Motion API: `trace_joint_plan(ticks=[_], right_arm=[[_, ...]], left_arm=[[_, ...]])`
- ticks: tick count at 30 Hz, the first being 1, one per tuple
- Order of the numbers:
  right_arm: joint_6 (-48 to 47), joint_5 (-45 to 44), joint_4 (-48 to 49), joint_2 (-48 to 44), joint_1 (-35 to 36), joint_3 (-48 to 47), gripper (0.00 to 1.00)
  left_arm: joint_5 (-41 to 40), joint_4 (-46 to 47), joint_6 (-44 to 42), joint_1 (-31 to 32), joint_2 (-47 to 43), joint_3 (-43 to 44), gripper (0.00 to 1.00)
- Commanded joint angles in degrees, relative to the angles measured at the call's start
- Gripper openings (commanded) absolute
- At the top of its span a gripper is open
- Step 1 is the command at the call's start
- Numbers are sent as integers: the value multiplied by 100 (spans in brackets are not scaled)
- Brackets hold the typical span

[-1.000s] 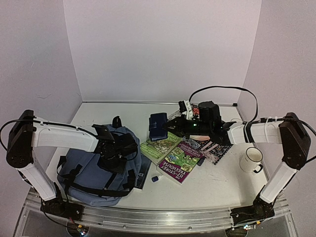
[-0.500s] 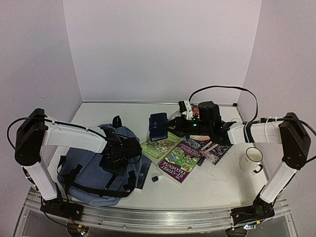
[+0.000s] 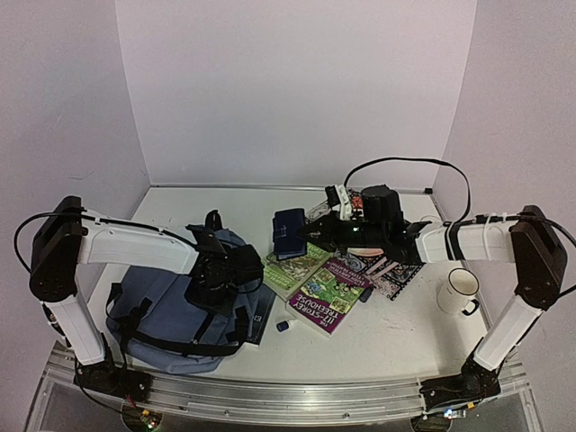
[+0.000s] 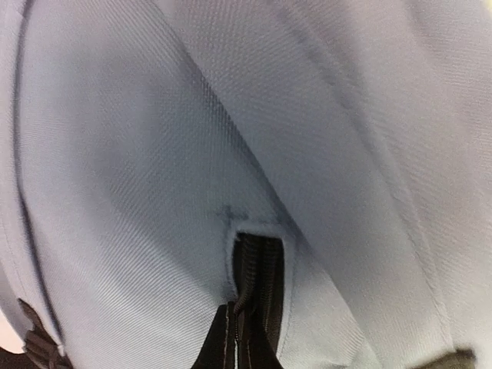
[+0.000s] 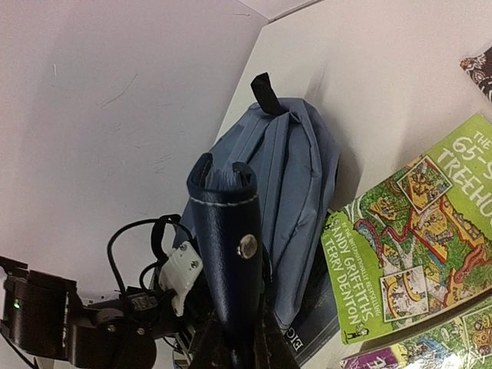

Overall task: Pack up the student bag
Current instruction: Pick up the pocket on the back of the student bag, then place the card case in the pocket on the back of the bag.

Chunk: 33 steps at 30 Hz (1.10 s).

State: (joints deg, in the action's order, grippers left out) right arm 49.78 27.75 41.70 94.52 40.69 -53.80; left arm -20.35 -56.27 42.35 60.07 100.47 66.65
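The grey-blue student bag [image 3: 162,310] lies flat on the left of the table, black straps up. My left gripper [image 3: 219,273] presses onto its upper right part. The left wrist view is filled with bag fabric [image 4: 138,169] and the end of a black zipper [image 4: 259,273]; the black fingertips show at the bottom centre, shut on the zipper end. My right gripper [image 3: 310,229] is shut on a dark blue snap-stud case [image 3: 289,230], holding it upright above the green book. In the right wrist view the case [image 5: 229,246] stands in front of the bag [image 5: 300,184].
A green Treehouse book [image 3: 290,267] and a purple one [image 3: 328,292] lie mid-table, with a patterned spiral notebook [image 3: 389,270] to their right. A dark book [image 3: 263,315] is partly under the bag. A small blue-white item [image 3: 283,326] and a white mug [image 3: 461,290] are nearby.
My left gripper has slid to the right across the bag, and the bag's fabric has shifted a little with it. The right arm and the case have stayed still.
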Motion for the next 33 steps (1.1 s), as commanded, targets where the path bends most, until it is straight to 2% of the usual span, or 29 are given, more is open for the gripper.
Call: trace_joint_plan(ticks=[1, 8, 11, 22, 28, 33], right_arm=[[-269, 52, -45, -504, 27, -125, 0], [-331, 265, -337, -685, 59, -150, 0], [-338, 418, -506, -690, 107, -164, 0], [29, 956, -498, 93, 726, -420, 0], [238, 1141, -491, 556, 761, -433, 0], [293, 1191, -487, 874, 760, -414, 0]], left_arm=[[-435, -175, -154, -56, -91, 955, 0], [-546, -528, -376, -56, 203, 2205, 0], [-619, -658, -361, -57, 330, 2451, 0], [-470, -579, -83, -57, 463, 2728, 0], [-503, -324, 77, -57, 471, 2794, 0], [-223, 41, 89, -59, 409, 2668, 0]])
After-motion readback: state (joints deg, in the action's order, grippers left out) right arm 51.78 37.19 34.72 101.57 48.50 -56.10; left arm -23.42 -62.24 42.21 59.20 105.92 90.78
